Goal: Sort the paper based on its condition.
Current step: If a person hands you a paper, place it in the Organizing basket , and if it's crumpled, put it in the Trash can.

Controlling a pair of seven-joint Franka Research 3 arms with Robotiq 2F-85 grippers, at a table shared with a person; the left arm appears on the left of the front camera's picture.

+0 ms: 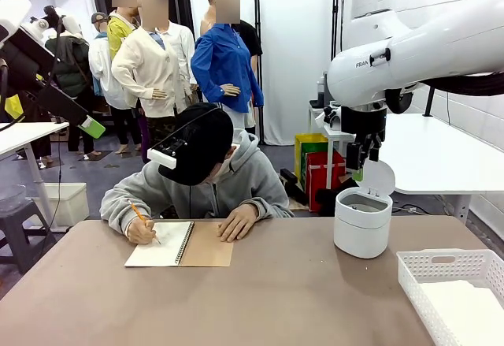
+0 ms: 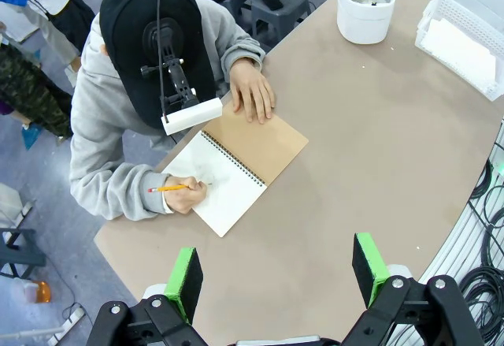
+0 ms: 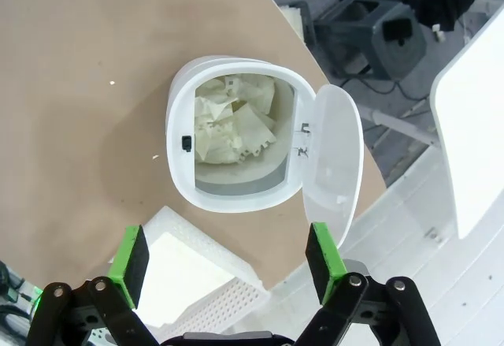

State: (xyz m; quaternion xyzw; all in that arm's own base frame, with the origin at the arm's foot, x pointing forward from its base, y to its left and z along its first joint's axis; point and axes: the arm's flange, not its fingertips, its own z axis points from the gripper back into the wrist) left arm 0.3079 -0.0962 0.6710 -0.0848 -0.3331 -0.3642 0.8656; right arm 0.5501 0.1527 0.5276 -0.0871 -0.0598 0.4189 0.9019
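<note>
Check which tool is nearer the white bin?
Right. The right tool hangs open directly above the white bin holding crumpled paper; the left tool is open over the table's opposite end.

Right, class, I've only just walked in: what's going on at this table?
A paper-sorting job. The right gripper hangs with jaws open above a white bin whose lid is up, crumpled paper lying inside. A white basket holding flat sheets stands beside it. The left gripper, also open, is raised over the table while the person writes in a notebook with a pencil.
</note>
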